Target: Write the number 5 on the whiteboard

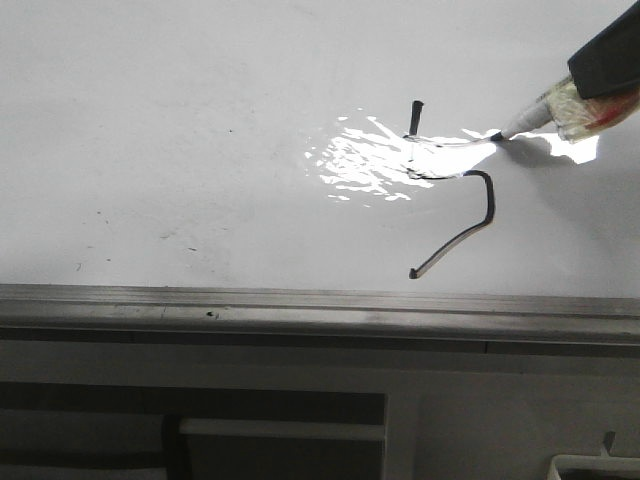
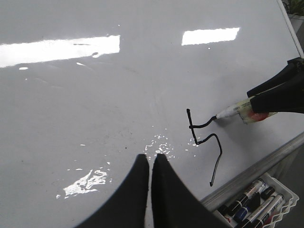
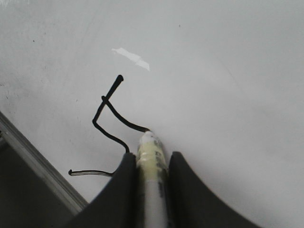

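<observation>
The whiteboard (image 1: pixel 200 120) fills the front view, glossy white with a bright glare patch. On it is the number 5 (image 1: pixel 489 200), a thin black line: a short upright stroke, a hooked curve, and a top bar running to the marker tip (image 1: pixel 497 136). My right gripper (image 3: pixel 152 159) is shut on the white marker (image 3: pixel 153 190), whose tip touches the board at the end of that bar. The number 5 (image 3: pixel 107 133) lies just beside its fingers. My left gripper (image 2: pixel 150 156) is well away from the number 5 (image 2: pixel 219 142), shut with nothing in it.
A grey metal edge rail (image 1: pixel 300 305) runs along the board's near side. Beyond the rail (image 2: pixel 256 168), a white tray (image 2: pixel 289 205) holds several spare markers (image 2: pixel 249 197). Faint dark specks (image 1: pixel 100 215) dot the board's left part.
</observation>
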You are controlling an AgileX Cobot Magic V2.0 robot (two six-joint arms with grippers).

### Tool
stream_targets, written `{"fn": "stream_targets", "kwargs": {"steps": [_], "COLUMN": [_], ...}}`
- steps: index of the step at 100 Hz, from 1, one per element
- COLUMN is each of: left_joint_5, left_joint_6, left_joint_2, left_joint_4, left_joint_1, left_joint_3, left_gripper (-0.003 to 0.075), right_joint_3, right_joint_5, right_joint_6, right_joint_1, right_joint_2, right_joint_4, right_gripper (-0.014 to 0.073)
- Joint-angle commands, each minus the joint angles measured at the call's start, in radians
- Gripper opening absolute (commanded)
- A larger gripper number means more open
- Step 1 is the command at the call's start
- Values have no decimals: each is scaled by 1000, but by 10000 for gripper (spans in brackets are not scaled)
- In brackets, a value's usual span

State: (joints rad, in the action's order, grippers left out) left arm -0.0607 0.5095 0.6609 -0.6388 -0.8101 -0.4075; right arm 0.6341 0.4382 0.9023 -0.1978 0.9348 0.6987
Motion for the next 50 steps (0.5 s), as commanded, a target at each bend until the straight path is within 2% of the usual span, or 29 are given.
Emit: {"fn": "stream_targets", "kwargs": {"steps": [1, 14, 19, 24, 34, 39, 43, 50], "left_joint_5": [-56, -34, 3, 68, 220, 292, 332, 409], "left_joint_6": [-2, -2, -2, -2, 20, 45, 80, 177], "left_joint_2": [4, 4, 4, 4, 50, 88, 125, 192], "left_joint_4": [-2, -2, -2, 13, 81, 99, 103, 103], "left_joint_1": [0, 0, 0, 0, 0, 0, 0, -5], "left_joint_3": [-28, -33, -41, -63, -133, -181, -214, -280], "left_gripper": [-20, -16, 13, 78, 298, 377, 412, 410], "right_joint_3": [13, 51, 75, 95, 125, 135, 140, 139], "right_joint_5": [-90, -22, 19, 55, 123, 164, 198, 246], "right_joint_6": [7, 7, 7, 9, 57, 90, 121, 194], "right_joint_1": [22, 4, -14, -33, -82, -109, -132, -172], "right_joint_2": [2, -56, -88, -119, -159, -161, -156, -137], "right_joint_4": [-29, -27, -27, -27, -27, -27, -27, -27], "right_gripper": [-42, -42, -42, -42, -42, -42, -42, -42]}}
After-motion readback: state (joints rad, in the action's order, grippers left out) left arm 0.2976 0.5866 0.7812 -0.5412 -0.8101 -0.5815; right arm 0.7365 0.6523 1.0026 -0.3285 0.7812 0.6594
